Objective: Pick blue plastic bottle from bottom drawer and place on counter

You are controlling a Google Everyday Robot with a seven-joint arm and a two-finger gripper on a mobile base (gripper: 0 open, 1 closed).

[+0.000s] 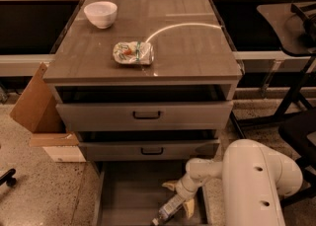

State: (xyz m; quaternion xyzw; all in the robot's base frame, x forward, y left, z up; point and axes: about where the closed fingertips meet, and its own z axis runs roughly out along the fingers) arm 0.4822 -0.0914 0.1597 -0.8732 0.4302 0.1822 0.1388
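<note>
Here, the robot's white arm (203,169) reaches down into the open bottom drawer (128,195). Its tool (178,198) is spread open, with one yellowish finger on either side of the bottle (167,212). The bottle lies on its side on the drawer floor, in the right half, cap toward the front. Whether the fingers touch it cannot be told. Up on the desk (197,57) sit a white bowl (100,13) and a snack packet (132,53), apart from each other.

Your arm (256,180): bulky white housing at lower right, slim forearm reaching left and downward. Your gripper (178,198) sits low at the forearm's end, wrist tilted down, tan fingers (189,209) spread apart.
</note>
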